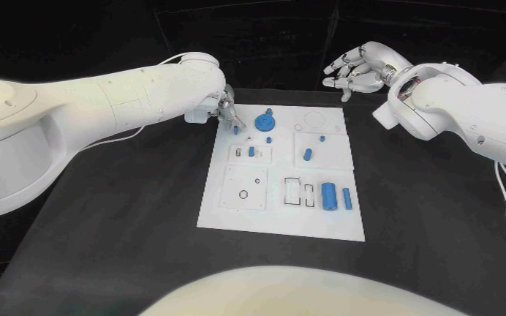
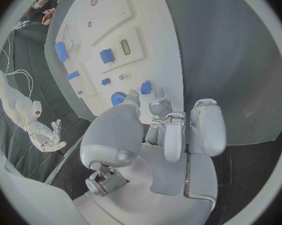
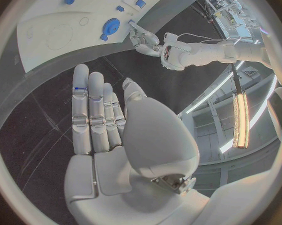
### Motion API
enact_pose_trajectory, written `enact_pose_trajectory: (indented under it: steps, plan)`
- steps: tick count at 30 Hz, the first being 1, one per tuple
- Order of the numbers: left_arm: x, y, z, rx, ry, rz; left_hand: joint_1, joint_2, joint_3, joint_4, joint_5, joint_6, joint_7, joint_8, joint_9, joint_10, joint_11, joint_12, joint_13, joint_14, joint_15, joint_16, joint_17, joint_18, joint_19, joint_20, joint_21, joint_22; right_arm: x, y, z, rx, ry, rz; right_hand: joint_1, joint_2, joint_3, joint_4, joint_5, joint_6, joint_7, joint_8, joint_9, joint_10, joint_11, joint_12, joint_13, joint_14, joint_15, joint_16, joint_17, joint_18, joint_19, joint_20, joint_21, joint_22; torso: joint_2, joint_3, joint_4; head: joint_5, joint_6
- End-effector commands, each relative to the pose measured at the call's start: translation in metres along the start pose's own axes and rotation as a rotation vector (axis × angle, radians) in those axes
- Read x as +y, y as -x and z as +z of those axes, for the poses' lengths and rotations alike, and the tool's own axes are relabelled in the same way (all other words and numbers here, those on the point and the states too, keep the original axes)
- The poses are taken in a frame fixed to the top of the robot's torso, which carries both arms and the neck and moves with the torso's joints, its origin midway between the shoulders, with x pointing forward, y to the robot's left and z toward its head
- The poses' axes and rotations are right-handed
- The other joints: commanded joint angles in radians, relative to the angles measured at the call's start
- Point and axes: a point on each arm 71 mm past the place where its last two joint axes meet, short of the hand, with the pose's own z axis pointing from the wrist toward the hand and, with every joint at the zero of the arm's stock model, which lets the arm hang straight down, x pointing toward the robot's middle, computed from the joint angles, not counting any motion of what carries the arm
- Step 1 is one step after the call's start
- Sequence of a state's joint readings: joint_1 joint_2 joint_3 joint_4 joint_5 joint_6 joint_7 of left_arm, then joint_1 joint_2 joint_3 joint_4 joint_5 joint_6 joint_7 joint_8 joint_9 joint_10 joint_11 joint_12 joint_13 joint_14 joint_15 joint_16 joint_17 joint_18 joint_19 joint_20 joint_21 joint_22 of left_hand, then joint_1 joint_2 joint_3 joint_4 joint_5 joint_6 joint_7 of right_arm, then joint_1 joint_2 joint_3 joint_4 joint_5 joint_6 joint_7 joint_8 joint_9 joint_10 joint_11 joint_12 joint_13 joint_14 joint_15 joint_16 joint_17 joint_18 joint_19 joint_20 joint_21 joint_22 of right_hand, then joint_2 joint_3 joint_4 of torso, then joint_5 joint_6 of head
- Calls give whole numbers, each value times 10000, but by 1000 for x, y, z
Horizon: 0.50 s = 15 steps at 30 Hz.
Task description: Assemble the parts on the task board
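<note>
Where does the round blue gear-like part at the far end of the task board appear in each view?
Head view: blue gear part, beside the left hand.
Left wrist view: partly hidden behind the fingertips.
Right wrist view: on the board's edge.
Shared landmark: the left hand next to it.

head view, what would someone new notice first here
The white task board stands out in the middle of the black table, dotted with small blue parts, the biggest a round gear-like piece near its far edge. The left hand reaches down at the board's far left corner, fingers just above a small blue part. The right hand hovers empty beyond the board's far right corner.
</note>
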State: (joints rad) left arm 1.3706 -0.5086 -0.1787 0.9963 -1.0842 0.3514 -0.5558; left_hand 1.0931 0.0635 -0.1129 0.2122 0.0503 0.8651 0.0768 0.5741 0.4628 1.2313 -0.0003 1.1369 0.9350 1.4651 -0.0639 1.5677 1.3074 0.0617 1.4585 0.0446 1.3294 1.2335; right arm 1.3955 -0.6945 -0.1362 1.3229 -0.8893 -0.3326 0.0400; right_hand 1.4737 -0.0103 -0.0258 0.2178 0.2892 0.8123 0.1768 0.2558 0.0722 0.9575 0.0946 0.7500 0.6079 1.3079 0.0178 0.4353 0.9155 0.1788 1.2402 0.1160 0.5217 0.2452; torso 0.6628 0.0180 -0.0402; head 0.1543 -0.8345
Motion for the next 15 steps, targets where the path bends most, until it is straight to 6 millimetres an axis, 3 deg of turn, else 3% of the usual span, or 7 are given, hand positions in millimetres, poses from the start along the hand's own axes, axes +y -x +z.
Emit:
enact_pose_trajectory:
  steps: [1,15]
  plan:
    - [-2,-2,0,199,-131,140,137,20,-50,-10,-32,86,-3,-45,-12,63,24,50,12,1057,9,31,2634,76,55,-16,54,22,2,0,1,32,95,17,123,-14,-55,-7,55,-63,19,49,-12,-78,-23,66,-14,16,-24,45,6,37,71,-18,-66,-10,1,2,-4,-6,1]
    - [-6,-5,-1,231,-360,-59,270,119,-67,-51,-31,164,-24,-15,-13,73,6,58,15,1057,-3,31,2634,77,53,-25,51,23,2,0,1,26,93,15,160,-6,-76,-6,159,-76,22,65,-14,-87,-21,62,-48,8,-24,44,3,36,77,-19,-82,-15,-6,7,2,-21,-22]
